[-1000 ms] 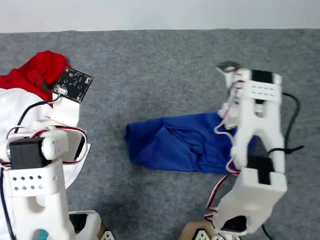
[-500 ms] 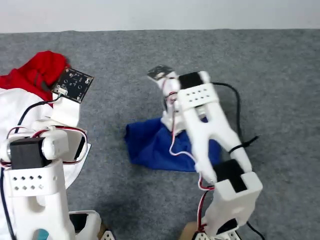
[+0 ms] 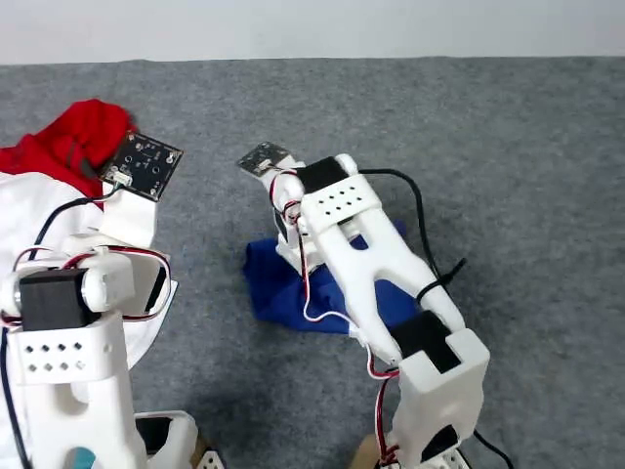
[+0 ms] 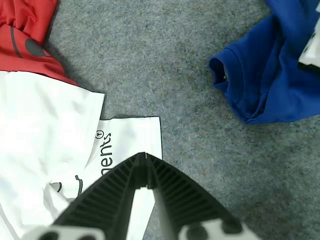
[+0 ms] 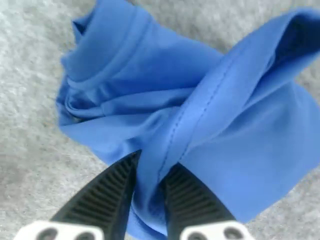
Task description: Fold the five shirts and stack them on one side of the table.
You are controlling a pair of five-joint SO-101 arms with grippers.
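Note:
A blue shirt (image 3: 276, 285) lies bunched in the middle of the grey table, partly under the right arm (image 3: 371, 254). In the right wrist view my right gripper (image 5: 150, 167) is shut on a fold of the blue shirt (image 5: 200, 100), with cloth pinched between the black fingers. My left gripper (image 4: 146, 158) is shut with nothing in it, hovering over the sleeve edge of a white shirt (image 4: 45, 135). A red shirt (image 3: 78, 137) lies crumpled at the table's far left beside the white shirt (image 3: 29, 205). The blue shirt (image 4: 265, 85) lies apart from the left gripper.
Grey carpet-like table surface (image 3: 508, 147) stretches open to the right and at the back. The left arm (image 3: 68, 303) stands over the white shirt at the left front. The red shirt (image 4: 25, 30) borders the white one.
The right arm has swung from the table's right side to the left, carrying the blue shirt's right part over onto its left part. The left arm has not moved.

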